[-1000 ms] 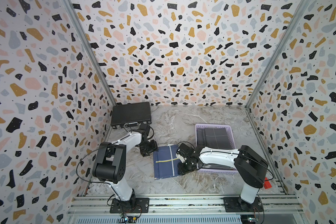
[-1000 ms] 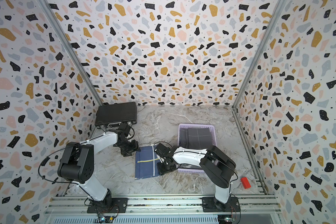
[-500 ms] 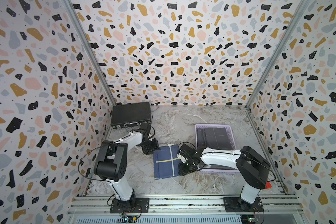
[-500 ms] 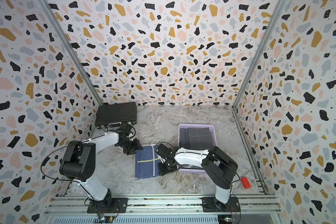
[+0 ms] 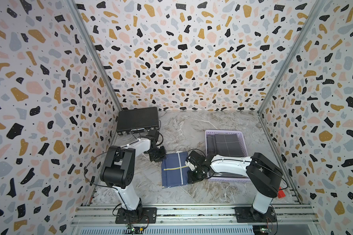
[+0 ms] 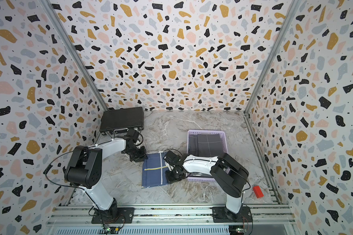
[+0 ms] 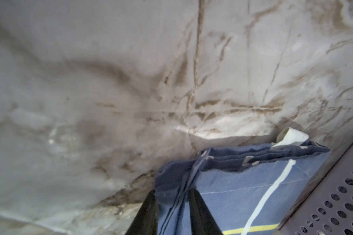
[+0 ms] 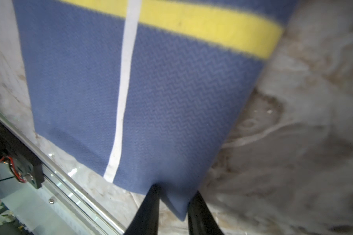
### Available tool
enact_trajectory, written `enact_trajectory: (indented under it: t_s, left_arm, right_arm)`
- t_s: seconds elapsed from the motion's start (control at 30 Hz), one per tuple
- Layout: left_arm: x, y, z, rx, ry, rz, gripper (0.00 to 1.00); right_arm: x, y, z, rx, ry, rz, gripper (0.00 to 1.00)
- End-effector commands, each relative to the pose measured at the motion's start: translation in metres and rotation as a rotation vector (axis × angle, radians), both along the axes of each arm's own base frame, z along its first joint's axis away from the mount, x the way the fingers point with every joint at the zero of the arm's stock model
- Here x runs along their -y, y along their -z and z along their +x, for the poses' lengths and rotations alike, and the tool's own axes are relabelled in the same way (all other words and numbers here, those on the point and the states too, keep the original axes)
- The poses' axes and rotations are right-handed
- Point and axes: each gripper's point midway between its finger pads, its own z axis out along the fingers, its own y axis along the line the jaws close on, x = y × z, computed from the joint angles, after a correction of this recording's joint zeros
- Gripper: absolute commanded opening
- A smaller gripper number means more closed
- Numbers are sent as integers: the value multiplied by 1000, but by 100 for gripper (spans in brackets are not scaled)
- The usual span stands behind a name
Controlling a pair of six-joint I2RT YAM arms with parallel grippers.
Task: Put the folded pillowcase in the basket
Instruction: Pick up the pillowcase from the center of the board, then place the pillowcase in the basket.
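Right wrist view first, since it's closest: your right gripper (image 8: 172, 205) has its two black fingers (image 8: 151, 207) straddling the near corner of the folded blue woven pillowcase with a yellow band and white stripe (image 8: 141, 91). The cloth sits between them, but I can't tell if the pinch has fully bitten yet. Same story in the left wrist view: the left gripper (image 7: 171, 201) has the far corner's bunched layers between its fingers, and I can't call that one either.

Makes sense to me as a two-corner hold, since lifting diagonally opposite corners should keep the fold from flopping open.

In both top views the pillowcase (image 5: 174, 169) lies flat on the grey marble-look tabletop (image 5: 183, 130), centre of frame, just left of the shallow lilac perforated plastic basket (image 5: 206, 142). Its right edge runs close along the basket wall, so you'll need to lift over the rim. A dark grey folded cloth (image 5: 225, 145) already fills much of the basket.

Further back, upper left of the floor, the black hard case (image 5: 138, 120) sits close behind your left arm, so there's not much room that way.
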Motion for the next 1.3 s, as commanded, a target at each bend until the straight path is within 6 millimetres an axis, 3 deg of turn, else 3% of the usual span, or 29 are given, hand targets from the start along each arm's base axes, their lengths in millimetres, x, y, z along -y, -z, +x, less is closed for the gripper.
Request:
enact_trajectory:
  t_s: [0.0,0.07,0.17,0.4,0.53,0.73,0.87,1.0,1.1,1.27]
  left_arm:
    - [14,9,-7,-33,38,-32,26]
    - [21,8,-6,-21,41,-56,17]
    - [27,7,-9,-13,38,-82,0]
    - [27,-14,-18,45,37,-95,0]
    - [31,-46,-21,114,26,-139,0]
    - [46,-110,-23,260,64,-181,0]
    - [74,-146,-22,338,129,-213,0]
    - [116,-180,-13,406,208,-243,0]
    - [154,-197,-4,433,276,-270,0]
    - [219,-211,6,458,384,-306,0]
  right_arm:
    - [0,6,-2,-18,2,-12,24]
    - [0,8,-2,-21,2,-14,19]
    - [1,9,-1,-13,10,-18,1]
    - [3,-13,9,58,37,3,0]
    - [10,-46,16,133,58,7,0]
    - [30,-103,18,228,49,-6,0]
    - [59,-131,19,309,80,-43,0]
    - [101,-149,21,363,148,-101,0]
    - [136,-155,25,370,221,-118,0]
    - [198,-158,39,377,343,-194,0]
